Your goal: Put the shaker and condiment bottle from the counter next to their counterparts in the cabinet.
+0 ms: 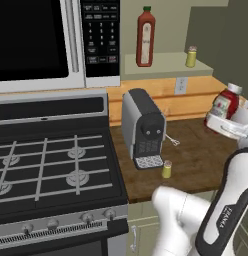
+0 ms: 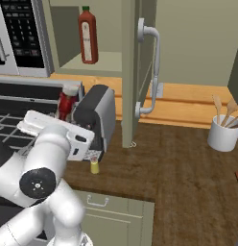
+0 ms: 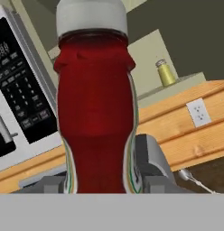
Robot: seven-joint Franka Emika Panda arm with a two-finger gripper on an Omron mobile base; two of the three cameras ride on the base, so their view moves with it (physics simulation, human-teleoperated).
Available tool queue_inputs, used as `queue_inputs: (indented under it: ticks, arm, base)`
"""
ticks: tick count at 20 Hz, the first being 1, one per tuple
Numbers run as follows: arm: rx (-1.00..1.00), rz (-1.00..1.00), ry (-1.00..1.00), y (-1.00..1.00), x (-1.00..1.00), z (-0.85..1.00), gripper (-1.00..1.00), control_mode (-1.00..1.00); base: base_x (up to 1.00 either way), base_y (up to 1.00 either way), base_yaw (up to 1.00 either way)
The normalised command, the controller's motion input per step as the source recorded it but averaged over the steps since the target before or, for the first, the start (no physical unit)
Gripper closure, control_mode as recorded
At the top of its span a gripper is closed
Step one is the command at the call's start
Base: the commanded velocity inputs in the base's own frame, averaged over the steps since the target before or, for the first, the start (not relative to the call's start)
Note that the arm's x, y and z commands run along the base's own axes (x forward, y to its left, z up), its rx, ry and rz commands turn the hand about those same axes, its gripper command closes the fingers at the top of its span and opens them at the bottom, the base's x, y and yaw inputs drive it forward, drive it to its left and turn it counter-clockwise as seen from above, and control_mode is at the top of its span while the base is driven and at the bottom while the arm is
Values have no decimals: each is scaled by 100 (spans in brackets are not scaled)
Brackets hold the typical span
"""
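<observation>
- Hand view: condiment bottle (image 3: 96,113) fills the centre, white cap at 12 o'clock cut by the top edge, base hidden behind the bottom band; grey finger pads (image 3: 53,184) press its lower sides at 7 and 5 o'clock, so the fingers are clamped on it.
- Left base view: gripper (image 1: 227,119) sits at 3 o'clock, bottle tilted, its lower half hidden by the white hand; fingertips themselves not visible.
- Right base view: the bottle's red body and pale cap peek out above the arm at 9 o'clock, mostly blocked by the wrist (image 2: 53,129).
- Shaker (image 1: 167,169) stands on the counter (image 1: 196,160) at 5 o'clock of the coffee machine (image 1: 144,127), just beside its drip tray; in the right base view it is in full view, just right of and below the hand.
- Cabinet (image 1: 168,64) shelf carries the tall red bottle (image 1: 145,36) at 12 o'clock and twin shaker (image 1: 191,56) toward 1 o'clock, well apart.
- Cabinet door (image 2: 135,72) edge-on in the right base view hides the twin shaker.
- Microwave (image 1: 46,42) cut off at 10 o'clock; stove (image 1: 51,170) cut off at 8 o'clock.
- Utensil holder (image 2: 224,130) at 3 o'clock, right base view.
</observation>
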Motion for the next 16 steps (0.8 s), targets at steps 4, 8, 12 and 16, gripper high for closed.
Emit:
queue_inputs:
  ticks: [4,8,12,16]
  arm:
    - [0,-16,3,40,1,58,100,-100]
    - [-9,-13,6,14,74,6,100,-100]
    - [-7,-12,1,-1,97,7,100,-100]
    - [-14,-2,-4,19,31,13,100,-100]
  base:
    - [0,0,0]
    - [0,0,0]
    - [0,0,0]
    - [0,0,0]
